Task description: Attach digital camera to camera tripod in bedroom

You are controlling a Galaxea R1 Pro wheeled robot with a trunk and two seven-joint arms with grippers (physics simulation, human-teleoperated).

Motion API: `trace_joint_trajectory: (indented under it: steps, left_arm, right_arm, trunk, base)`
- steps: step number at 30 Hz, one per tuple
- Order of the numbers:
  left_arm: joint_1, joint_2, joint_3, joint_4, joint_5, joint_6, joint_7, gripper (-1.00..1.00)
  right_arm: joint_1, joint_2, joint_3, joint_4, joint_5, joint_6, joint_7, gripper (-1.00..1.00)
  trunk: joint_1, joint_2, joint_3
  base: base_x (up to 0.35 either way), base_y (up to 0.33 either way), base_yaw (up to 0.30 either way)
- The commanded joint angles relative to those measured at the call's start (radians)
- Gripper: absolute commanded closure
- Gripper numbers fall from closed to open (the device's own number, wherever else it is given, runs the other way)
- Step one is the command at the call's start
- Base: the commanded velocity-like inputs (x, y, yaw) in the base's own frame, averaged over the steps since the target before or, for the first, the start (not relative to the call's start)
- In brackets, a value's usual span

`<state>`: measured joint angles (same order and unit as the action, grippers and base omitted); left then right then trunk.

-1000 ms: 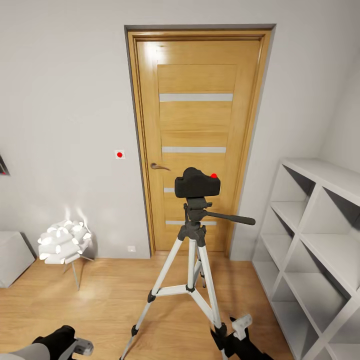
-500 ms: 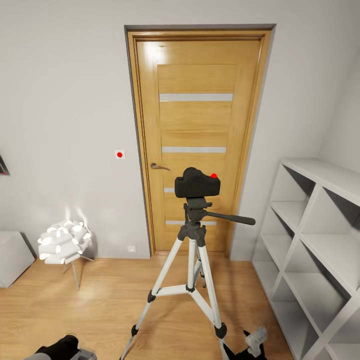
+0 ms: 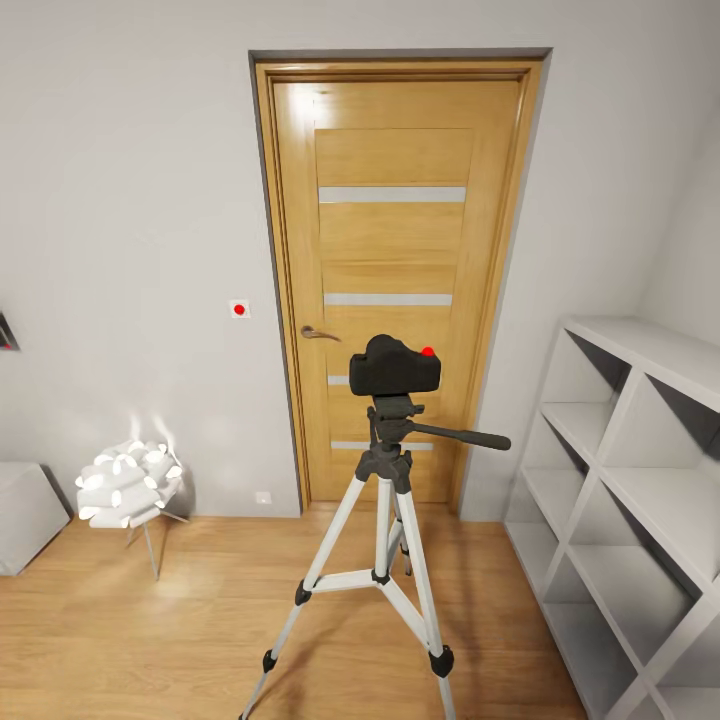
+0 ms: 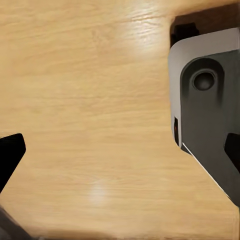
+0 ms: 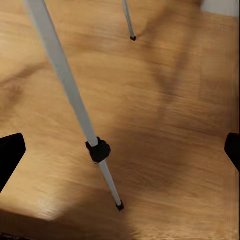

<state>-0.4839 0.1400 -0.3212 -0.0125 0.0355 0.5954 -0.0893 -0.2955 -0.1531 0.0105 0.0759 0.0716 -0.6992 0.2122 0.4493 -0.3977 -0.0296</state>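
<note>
At the far left of your head view, a grey block (image 3: pixel 25 515) sits on the floor against the wall, and just beside it stands a white petal-shaped lamp (image 3: pixel 128 484) on thin legs. Above and to its right, a small white wall plate with a red dot (image 3: pixel 239 309) sits next to the oak door (image 3: pixel 395 250), which is closed, with grey stripes across it.

In front of the door stands the camera tripod (image 3: pixel 385 560), legs spread on the wood plank floor (image 3: pixel 150 640), its long pan handle pointing right. The digital camera (image 3: pixel 394 368) sits on top of the tripod head, upright, its red button facing up.

To the right, white cube shelving (image 3: pixel 630 480) lines the wall.

Your left gripper (image 4: pixel 120 150) is open: its dark fingertips lie at opposite edges of the left wrist view, over bare floor, with a grey and black part of the robot (image 4: pixel 210 110) beside it. Your right gripper (image 5: pixel 120 152) is also spread wide, holding nothing, above the floor with one tripod leg crossing between its fingertips.
</note>
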Motion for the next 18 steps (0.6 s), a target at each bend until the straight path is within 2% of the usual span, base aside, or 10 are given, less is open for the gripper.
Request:
trace_joint_trajectory:
  steps: [1,8,11,12,18]
  left_arm:
    - [0.008,-0.001,-0.009,-0.001,0.003,0.004,-0.006,-1.0]
    - [0.077,-0.005,-0.009,-0.001,0.003,0.003,-0.006,-1.0]
    - [0.093,-0.005,-0.009,-0.001,0.004,0.003,-0.006,-1.0]
    - [0.101,-0.005,-0.009,-0.001,0.004,0.003,-0.006,-1.0]
    - [0.149,-0.008,-0.009,-0.001,0.004,0.003,-0.006,-1.0]
  right_arm:
    - [0.01,-0.002,0.0,0.004,0.007,0.005,-0.021,-1.0]
    - [0.077,-0.005,0.0,0.004,0.008,0.156,-0.119,-1.0]
    - [0.096,-0.006,0.0,0.004,0.008,0.24,-0.138,-1.0]
    - [0.096,-0.006,0.0,0.004,0.008,0.24,-0.138,-1.0]
    - [0.14,-0.006,0.0,0.004,0.008,0.371,-0.157,-1.0]
  trunk:
    - [0.001,-0.002,-0.002]
    - [0.001,-0.002,-0.002]
    - [0.001,-0.002,-0.002]
    - [0.001,-0.002,-0.002]
    - [0.001,-0.002,-0.002]
  base:
    - [0.0,0.0,0.0]
    - [0.0,0.0,0.0]
    - [0.0,0.0,0.0]
    - [0.0,0.0,0.0]
    - [0.0,0.0,0.0]
